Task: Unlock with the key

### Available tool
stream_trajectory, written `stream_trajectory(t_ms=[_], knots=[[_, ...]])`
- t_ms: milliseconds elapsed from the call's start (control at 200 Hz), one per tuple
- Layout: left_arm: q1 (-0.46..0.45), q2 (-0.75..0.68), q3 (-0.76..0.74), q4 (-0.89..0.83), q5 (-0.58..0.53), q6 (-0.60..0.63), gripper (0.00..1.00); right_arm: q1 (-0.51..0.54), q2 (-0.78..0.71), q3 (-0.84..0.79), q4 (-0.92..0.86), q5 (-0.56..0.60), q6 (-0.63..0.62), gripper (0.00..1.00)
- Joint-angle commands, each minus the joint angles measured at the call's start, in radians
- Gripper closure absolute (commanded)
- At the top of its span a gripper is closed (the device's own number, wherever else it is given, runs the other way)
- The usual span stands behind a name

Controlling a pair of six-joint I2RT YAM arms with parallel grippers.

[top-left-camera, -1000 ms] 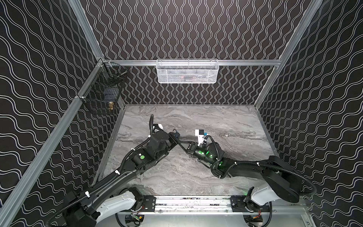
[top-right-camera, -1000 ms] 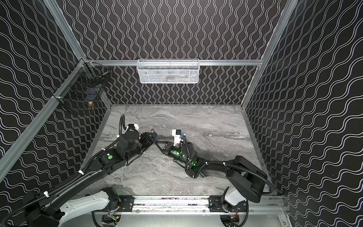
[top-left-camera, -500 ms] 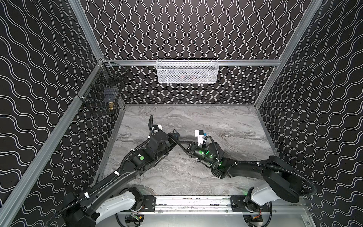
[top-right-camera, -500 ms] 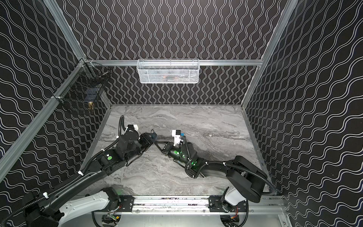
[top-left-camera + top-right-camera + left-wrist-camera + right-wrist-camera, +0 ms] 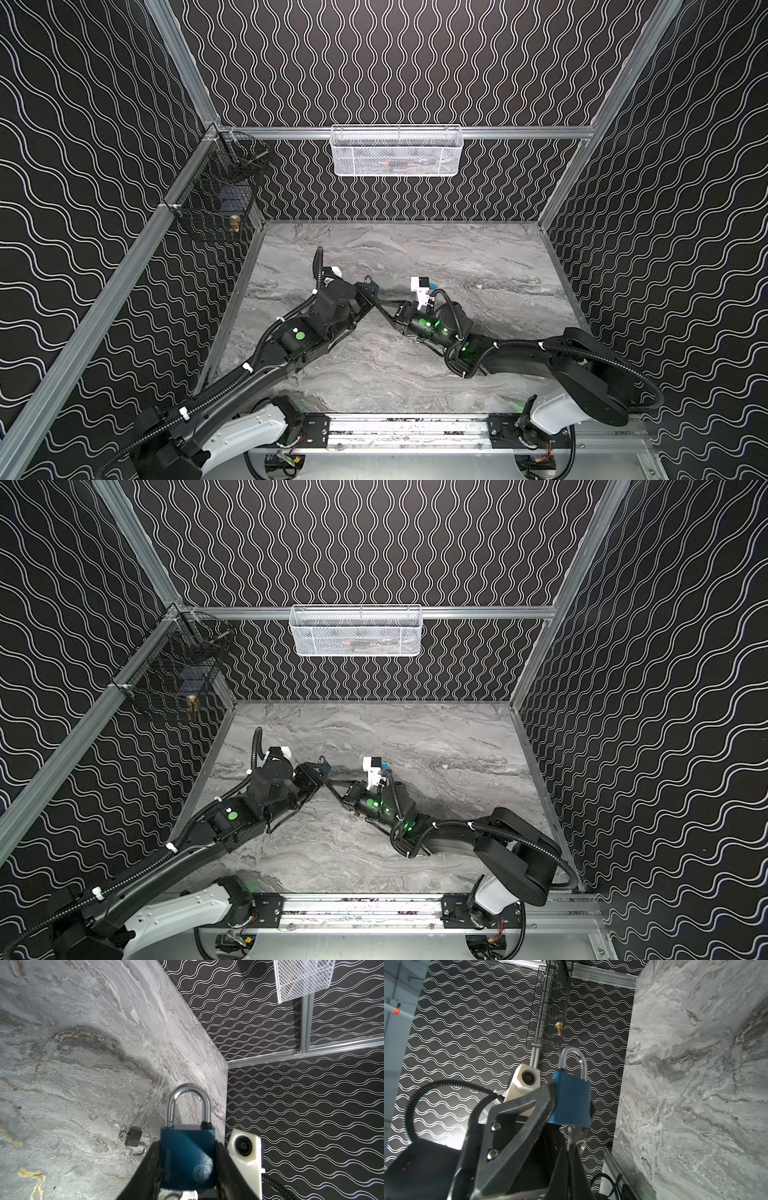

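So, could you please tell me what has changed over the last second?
Nothing visibly changed. The left gripper stays clamped on the blue padlock, the right gripper stays shut on the key under it, and the shackle is still closed.

**Blue padlock clamped, key in its base**

The blue padlock (image 5: 187, 1159) is pinched by its narrow edges between the fingers of the left gripper (image 5: 187, 1147). Its broad face is turned to that wrist. Its steel shackle (image 5: 188, 1093) juts past the fingertips, and both legs meet the body. A silver key (image 5: 569, 1135) enters the end opposite the shackle. The right gripper (image 5: 570, 1153) nips the key's head at its tips, and a small split ring (image 5: 580, 1145) hangs beside them.
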Motion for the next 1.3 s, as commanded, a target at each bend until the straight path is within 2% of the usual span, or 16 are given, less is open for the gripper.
stream_trajectory(t_ms=[0, 220, 320, 495, 691, 866, 986, 1296], knots=[[-0.017, -0.007, -0.004, 0.259, 0.307, -0.084, 1.00, 0.006, 0.022, 0.011, -0.047, 0.010, 0.057, 1.00], [-0.016, 0.000, -0.019, 0.308, 0.308, -0.108, 1.00, 0.009, 0.036, -0.007, -0.027, 0.032, 0.092, 1.00], [-0.017, -0.005, -0.008, 0.291, 0.301, -0.094, 1.00, 0.009, 0.016, -0.003, -0.052, 0.038, 0.051, 1.00], [-0.015, -0.007, 0.054, 0.155, 0.291, 0.010, 1.00, 0.009, -0.033, 0.012, -0.150, 0.054, -0.050, 1.00], [-0.013, 0.011, 0.126, -0.029, 0.219, 0.168, 1.00, 0.009, -0.068, 0.040, -0.293, 0.062, -0.152, 1.00], [-0.011, -0.001, 0.155, -0.137, 0.097, 0.268, 1.00, 0.018, -0.092, 0.043, -0.330, 0.068, -0.204, 0.88], [-0.011, -0.005, 0.177, -0.245, -0.043, 0.321, 1.00, 0.034, -0.124, 0.047, -0.351, 0.069, -0.236, 0.80], [-0.009, -0.025, 0.174, -0.297, -0.145, 0.442, 1.00, 0.040, -0.219, 0.048, -0.486, 0.075, -0.303, 0.65]])
